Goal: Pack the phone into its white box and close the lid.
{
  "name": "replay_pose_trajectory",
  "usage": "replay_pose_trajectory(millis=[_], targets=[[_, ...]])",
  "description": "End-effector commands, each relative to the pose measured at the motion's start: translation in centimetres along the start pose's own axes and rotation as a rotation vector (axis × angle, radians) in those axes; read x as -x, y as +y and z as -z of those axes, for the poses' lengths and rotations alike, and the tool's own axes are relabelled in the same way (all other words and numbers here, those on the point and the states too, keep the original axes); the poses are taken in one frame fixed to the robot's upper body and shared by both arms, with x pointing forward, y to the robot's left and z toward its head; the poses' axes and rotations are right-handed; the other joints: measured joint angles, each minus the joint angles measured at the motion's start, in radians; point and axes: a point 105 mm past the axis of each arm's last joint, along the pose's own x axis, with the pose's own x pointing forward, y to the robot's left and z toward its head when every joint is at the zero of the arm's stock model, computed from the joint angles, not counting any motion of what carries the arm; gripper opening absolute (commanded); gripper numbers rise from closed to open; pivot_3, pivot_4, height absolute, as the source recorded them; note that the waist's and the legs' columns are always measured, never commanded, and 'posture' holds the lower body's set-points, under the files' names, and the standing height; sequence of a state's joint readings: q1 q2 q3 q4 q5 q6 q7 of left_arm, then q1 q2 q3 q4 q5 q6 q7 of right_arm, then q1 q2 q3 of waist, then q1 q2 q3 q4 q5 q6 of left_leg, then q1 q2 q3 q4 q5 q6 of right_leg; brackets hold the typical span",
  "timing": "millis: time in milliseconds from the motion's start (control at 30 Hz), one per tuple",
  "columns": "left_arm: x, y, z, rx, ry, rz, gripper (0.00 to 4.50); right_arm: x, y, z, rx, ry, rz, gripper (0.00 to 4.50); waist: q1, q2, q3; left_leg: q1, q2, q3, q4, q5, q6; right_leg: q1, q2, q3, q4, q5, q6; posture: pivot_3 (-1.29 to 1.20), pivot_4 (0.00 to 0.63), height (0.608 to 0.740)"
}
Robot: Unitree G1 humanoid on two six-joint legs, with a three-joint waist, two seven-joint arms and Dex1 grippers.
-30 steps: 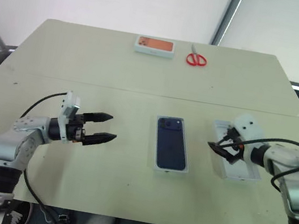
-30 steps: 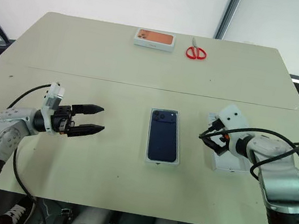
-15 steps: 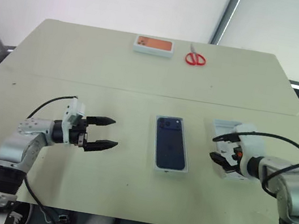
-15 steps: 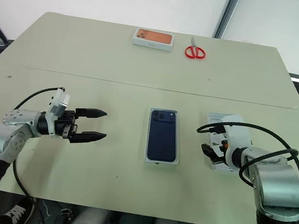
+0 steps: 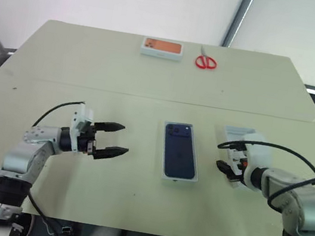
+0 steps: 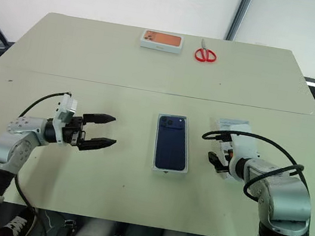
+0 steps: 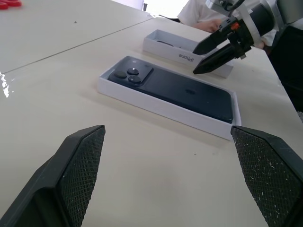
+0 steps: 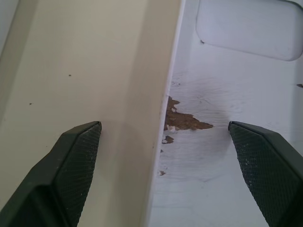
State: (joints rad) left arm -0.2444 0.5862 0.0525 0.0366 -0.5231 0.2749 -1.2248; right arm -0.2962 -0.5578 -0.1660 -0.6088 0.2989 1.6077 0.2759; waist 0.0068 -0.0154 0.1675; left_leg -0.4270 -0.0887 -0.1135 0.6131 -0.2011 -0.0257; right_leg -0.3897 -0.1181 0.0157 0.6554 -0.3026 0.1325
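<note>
The pale desk [image 5: 151, 81] carries everything. The lid [image 5: 236, 133] lies on it just to the right of the white box, apart from it, hollow side up, with a lettered side wall facing the box. The white box [image 5: 178, 180] sits near the middle of the desk, its long sides running away from the robot. The phone [image 5: 180, 152] lies flat inside the white box, glossy dark back up, with the camera corner at the far end of the box. A second box with an orange picture on top [image 5: 162, 47] rests well beyond the white box, by the far edge of the desk.

The left tool [image 5: 124, 138] hangs to the left of the white box, level and pointing at it, with its two black fingers spread wide and nothing between them. The right tool [image 7: 195, 61] is to the right of the white box, at about the middle of the lid's left side wall. It is also spread and empty, one finger over the bare desk and the other over the lid's pale inner floor, which has a brown scuffed patch.

Red scissors [image 5: 206, 61] lie well beyond the white box, next to the orange-picture box.
</note>
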Motion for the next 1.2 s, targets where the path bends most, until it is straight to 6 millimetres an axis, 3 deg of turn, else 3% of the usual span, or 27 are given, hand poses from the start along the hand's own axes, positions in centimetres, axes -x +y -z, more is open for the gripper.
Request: replay_pose_trajectory(millis=[33, 233, 433, 533, 633, 800, 933, 1067, 1200], targets=[[-0.2, -0.1, -0.8, -0.047, -0.011, 0.001, 4.50, 0.3, 0.4, 0.0, 0.032, -0.006, 0.011, 3.23, -0.001, 0.000, 0.000, 0.000, 0.000, 0.000, 0.000, 0.000, 0.000, 0.000, 0.000, 0.000, 0.000, 0.000, 0.000, 0.00, 0.150, 0.740], [-0.4, 0.0, -1.1, -0.059, -0.017, 0.001, 4.50, -0.2, 0.8, -0.4, 0.012, -0.022, 0.039, 0.06, -0.003, 0.000, 0.000, 0.000, 0.000, 0.000, 0.000, 0.000, 0.000, 0.001, 0.000, 0.000, 0.000, 0.000, 0.000, 0.00, 0.150, 0.740], [-0.4, 0.2, -1.2, -0.060, -0.016, -0.005, 4.50, -0.2, 0.8, -1.0, 0.003, -0.045, 0.069, 0.02, -0.004, 0.000, 0.000, 0.000, 0.000, 0.000, 0.000, 0.000, 0.000, 0.000, 0.000, 0.000, 0.000, 0.000, 0.000, 0.00, 0.150, 0.740], [-0.3, 0.3, -1.2, -0.061, -0.010, -0.008, 4.50, -0.1, 1.0, -2.4, -0.027, -0.100, 0.059, 0.02, -0.008, 0.000, 0.000, 0.000, 0.000, 0.000, 0.000, 0.000, 0.000, 0.000, 0.001, 0.000, 0.000, 0.000, 0.000, 0.00, 0.150, 0.740], [-0.4, 0.7, -1.4, -0.043, -0.023, -0.028, 4.50, 1.2, 2.3, -5.5, 0.064, -0.207, -0.012, 0.02, -0.019, 0.002, 0.001, 0.000, 0.000, 0.000, 0.000, 0.000, 0.000, 0.000, 0.001, 0.000, 0.000, 0.000, 0.000, 0.00, 0.150, 0.740], [-0.3, 1.3, -1.5, -0.045, -0.018, -0.062, 4.50, 2.3, 3.8, -8.3, -0.075, -0.360, -0.227, 0.02, -0.020, 0.002, 0.001, 0.000, 0.000, 0.000, -0.001, 0.000, 0.000, 0.000, 0.002, 0.000, 0.000, 0.000, 0.000, 0.00, 0.150, 0.740], [0.0, 1.7, -1.6, -0.042, -0.020, -0.099, 4.50, 3.5, 6.8, -11.4, -0.374, -0.510, -0.625, 0.02, -0.027, 0.002, 0.002, 0.000, 0.001, 0.000, -0.001, 0.000, 0.000, -0.001, 0.004, 0.001, 0.001, 0.001, 0.000, 0.00, 0.150, 0.740], [0.2, 2.2, -1.9, -0.038, -0.036, -0.141, 4.50, 4.4, 9.6, -12.3, -0.482, -0.540, -0.873, 0.02, -0.020, 0.003, 0.002, 0.000, 0.000, 0.000, -0.002, 0.000, 0.000, -0.002, 0.003, 0.001, 0.001, 0.000, 0.000, 0.00, 0.150, 0.740], [0.4, 2.7, -2.8, -0.024, -0.076, -0.178, 4.50, 4.4, 12.4, -11.3, -0.554, -0.471, -1.025, 0.02, -0.026, 0.003, 0.002, 0.000, 0.001, 0.000, -0.002, 0.000, 0.000, -0.003, 0.002, 0.002, 0.002, 0.001, 0.000, 0.00, 0.150, 0.740]])
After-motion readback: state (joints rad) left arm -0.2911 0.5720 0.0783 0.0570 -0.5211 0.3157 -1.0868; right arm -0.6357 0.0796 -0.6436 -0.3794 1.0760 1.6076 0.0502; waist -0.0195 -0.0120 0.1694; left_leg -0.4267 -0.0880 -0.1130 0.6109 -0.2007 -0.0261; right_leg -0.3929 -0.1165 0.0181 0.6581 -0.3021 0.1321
